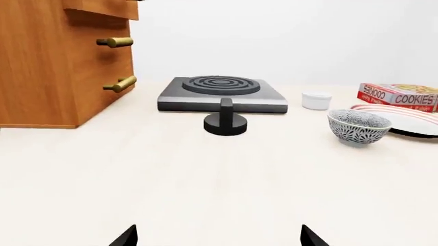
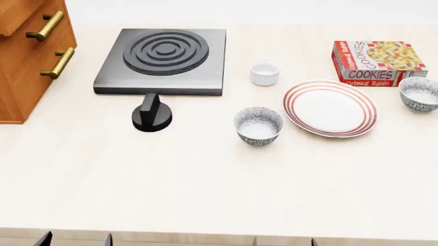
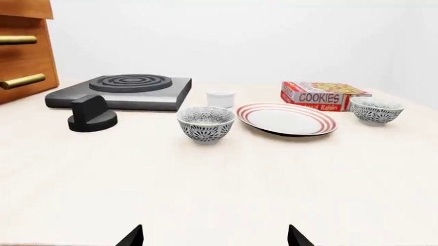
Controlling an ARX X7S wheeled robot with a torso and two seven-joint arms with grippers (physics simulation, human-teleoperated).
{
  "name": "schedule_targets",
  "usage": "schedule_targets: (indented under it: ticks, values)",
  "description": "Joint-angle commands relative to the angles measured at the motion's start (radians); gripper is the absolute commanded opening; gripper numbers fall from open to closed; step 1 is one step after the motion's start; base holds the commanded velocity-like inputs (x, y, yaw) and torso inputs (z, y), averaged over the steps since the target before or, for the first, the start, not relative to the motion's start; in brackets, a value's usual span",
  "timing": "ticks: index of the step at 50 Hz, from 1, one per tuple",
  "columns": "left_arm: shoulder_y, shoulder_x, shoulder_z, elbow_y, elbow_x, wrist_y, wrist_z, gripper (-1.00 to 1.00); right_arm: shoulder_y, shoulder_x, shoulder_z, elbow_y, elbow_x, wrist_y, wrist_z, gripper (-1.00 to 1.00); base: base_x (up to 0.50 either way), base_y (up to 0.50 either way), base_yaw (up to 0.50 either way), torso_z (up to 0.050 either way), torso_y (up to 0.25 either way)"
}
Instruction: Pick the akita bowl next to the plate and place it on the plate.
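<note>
View over the pale table [image 2: 205, 184], all objects resting upright. The akita bowl [image 2: 259, 125], white with a dense grey-black speckle, stands near the table's middle, just beside the plate [image 2: 331, 108] on its left, the two rims close; I cannot tell whether they touch. The plate, white with thin red concentric rings, carries nothing. A second speckled bowl [image 2: 419, 94] sits a short gap away from the plate's other side, toward the right edge of the table. Behind the plate lies a red box [image 2: 378, 63] printed "COOKIES" and, below that, "Oatmeal Raisin". A small plain white cup [image 2: 264, 74] stands between the box and the black hob [image 2: 164, 61], whose separate black knob [image 2: 152, 113] lies just in front of it. A wooden drawer unit [image 2: 31, 56] with brass handles occupies the far left corner.

My left gripper [image 1: 217, 237] and my right gripper [image 3: 215, 236] both sit at the near edge, fingertips spread apart and holding nothing, well apart from the akita bowl.
</note>
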Motion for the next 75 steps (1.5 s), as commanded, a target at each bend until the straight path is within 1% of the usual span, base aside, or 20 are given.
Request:
schedule_targets:
  ticks: [1, 2, 5, 7, 8, 10, 15, 21, 23, 28, 29, 30, 31, 33, 36, 43, 49, 52, 58, 75]
  values:
    - [0.004, -0.034, -0.009, 0.083, -0.146, -0.139, 0.044, 1.00, -0.004, 0.021, -0.015, -0.065, 0.051, 0.069, -0.007, 1.00, 0.00, 0.00, 0.00, 0.000, 0.000]
    - [-0.002, -0.040, -0.029, 0.089, -0.189, -0.166, 0.055, 1.00, -0.012, 0.026, -0.011, -0.138, 0.076, 0.100, -0.014, 1.00, 0.00, 0.00, 0.00, 0.000, 0.000]
    - [-0.024, -0.059, -0.070, 0.107, -0.249, -0.227, 0.048, 1.00, -0.007, 0.036, -0.003, -0.246, 0.136, 0.190, -0.025, 1.00, 0.00, 0.00, 0.00, 0.000, 0.000]
    - [-0.035, -0.070, -0.086, 0.116, -0.266, -0.250, 0.040, 1.00, -0.001, 0.045, -0.010, -0.283, 0.135, 0.232, -0.017, 1.00, 0.00, 0.00, 0.00, 0.000, 0.000]
    - [-0.049, -0.081, -0.115, 0.131, -0.301, -0.296, 0.027, 1.00, 0.005, 0.051, -0.014, -0.331, 0.144, 0.275, -0.014, 1.00, 0.00, 0.00, 0.00, 0.000, 0.000]
    - [-0.060, -0.097, -0.123, 0.122, -0.283, -0.293, 0.012, 1.00, 0.014, 0.057, -0.011, -0.370, 0.166, 0.304, -0.018, 1.00, 0.00, 0.00, 0.00, 0.000, 0.000]
    - [-0.080, -0.126, -0.158, 0.089, -0.291, -0.291, 0.009, 1.00, 0.060, 0.078, -0.006, -0.481, 0.207, 0.429, -0.005, 1.00, 0.00, 0.00, 0.00, 0.000, 0.000]
    - [-0.095, -0.137, -0.186, 0.011, -0.304, -0.262, 0.026, 1.00, 0.117, 0.100, 0.002, -0.614, 0.255, 0.572, 0.016, 1.00, 0.00, 0.00, 0.00, 0.000, 0.000]
    - [-0.100, -0.136, -0.202, 0.006, -0.335, -0.279, 0.030, 1.00, 0.126, 0.105, 0.005, -0.628, 0.265, 0.584, 0.015, 1.00, 0.00, 0.00, 0.00, 0.000, 0.000]
    - [-0.114, -0.150, -0.225, -0.049, -0.345, -0.264, 0.041, 1.00, 0.170, 0.106, 0.051, -0.674, 0.329, 0.629, 0.016, 1.00, 0.00, 0.00, 0.00, 0.000, 0.000]
    - [-0.115, -0.150, -0.234, -0.050, -0.371, -0.281, 0.049, 1.00, 0.179, 0.106, 0.056, -0.681, 0.335, 0.641, 0.022, 1.00, 0.00, 0.00, 0.00, 0.000, 0.000]
    - [-0.118, -0.155, -0.237, -0.062, -0.378, -0.271, 0.069, 1.00, 0.194, 0.108, 0.062, -0.682, 0.337, 0.643, 0.024, 1.00, 0.00, 0.00, 0.00, 0.000, 0.000]
    - [-0.118, -0.154, -0.233, -0.069, -0.358, -0.251, 0.061, 1.00, 0.198, 0.106, 0.068, -0.681, 0.340, 0.640, 0.026, 1.00, 0.00, 0.00, 0.00, 0.000, 0.000]
    - [-0.123, -0.150, -0.242, -0.078, -0.377, -0.244, 0.075, 1.00, 0.208, 0.111, 0.072, -0.668, 0.336, 0.632, 0.025, 1.00, 0.00, 0.00, 0.00, 0.000, 0.000]
    - [-0.125, -0.140, -0.268, -0.070, -0.410, -0.248, 0.064, 1.00, 0.214, 0.116, 0.086, -0.690, 0.353, 0.642, 0.028, 1.00, 0.00, 0.00, 0.00, 0.000, 0.000]
    - [-0.123, -0.137, -0.268, -0.071, -0.427, -0.248, 0.071, 1.00, 0.201, 0.126, 0.073, -0.664, 0.349, 0.625, 0.017, 1.00, 0.00, -0.07, 0.00, 0.000, 0.000]
    - [-0.121, -0.142, -0.270, -0.055, -0.445, -0.271, 0.064, 1.00, 0.201, 0.129, 0.072, -0.665, 0.355, 0.625, 0.020, 1.00, 0.00, -0.50, 0.00, 0.000, 0.000]
    - [-0.132, -0.142, -0.264, -0.091, -0.435, -0.254, 0.076, 1.00, 0.201, 0.131, 0.069, -0.662, 0.355, 0.623, 0.021, 1.00, 0.00, -0.50, 0.00, 0.000, 0.000]
    - [-0.136, -0.142, -0.261, -0.105, -0.432, -0.243, 0.077, 1.00, 0.201, 0.136, 0.067, -0.665, 0.359, 0.629, 0.027, 1.00, 0.00, -0.50, 0.00, 0.000, 0.000]
    - [-0.120, -0.148, -0.256, -0.069, -0.441, -0.251, 0.061, 1.00, 0.199, 0.148, 0.060, -0.662, 0.358, 0.624, 0.040, 1.00, 0.00, -0.50, 0.00, 0.000, 0.000]
